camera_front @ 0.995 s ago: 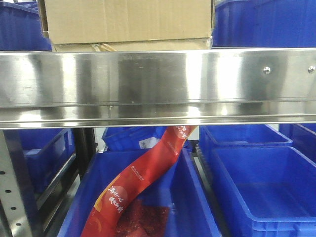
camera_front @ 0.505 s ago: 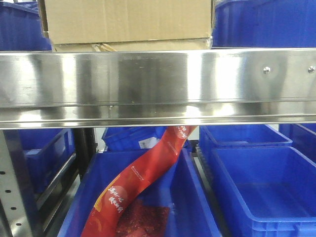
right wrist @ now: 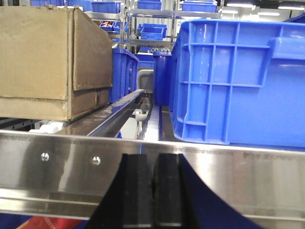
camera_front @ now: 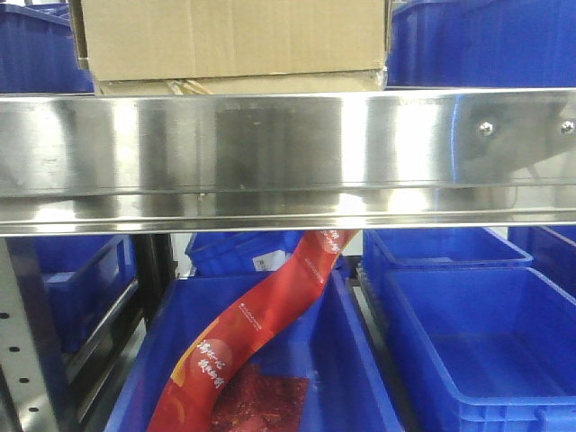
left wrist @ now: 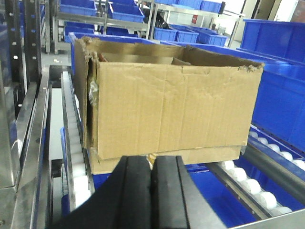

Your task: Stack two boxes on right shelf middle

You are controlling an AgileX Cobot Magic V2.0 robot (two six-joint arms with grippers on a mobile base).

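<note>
The large cardboard box (left wrist: pixel 171 109), dented and open-topped, sits on the flatter box (left wrist: pixel 205 155) on the shelf's white rollers. In the front view both boxes (camera_front: pixel 234 36) show above the shelf's shiny front rail (camera_front: pixel 270 153). My left gripper (left wrist: pixel 152 164) is shut and holds nothing, just in front of the stack's lower edge. My right gripper (right wrist: pixel 152 162) is shut and holds nothing, in front of the steel rail (right wrist: pixel 238 171). There the stacked boxes (right wrist: pixel 38 52) stand to its upper left.
A big blue bin (right wrist: pixel 238 81) stands on the shelf right of the boxes, with a roller lane between them. Below the rail are blue bins (camera_front: pixel 477 342), one holding a red packet (camera_front: pixel 261 333). A perforated upright (camera_front: pixel 27 342) is at lower left.
The boxes have not moved. A faint reflection has shifted on the rail's right end near the rivets.
</note>
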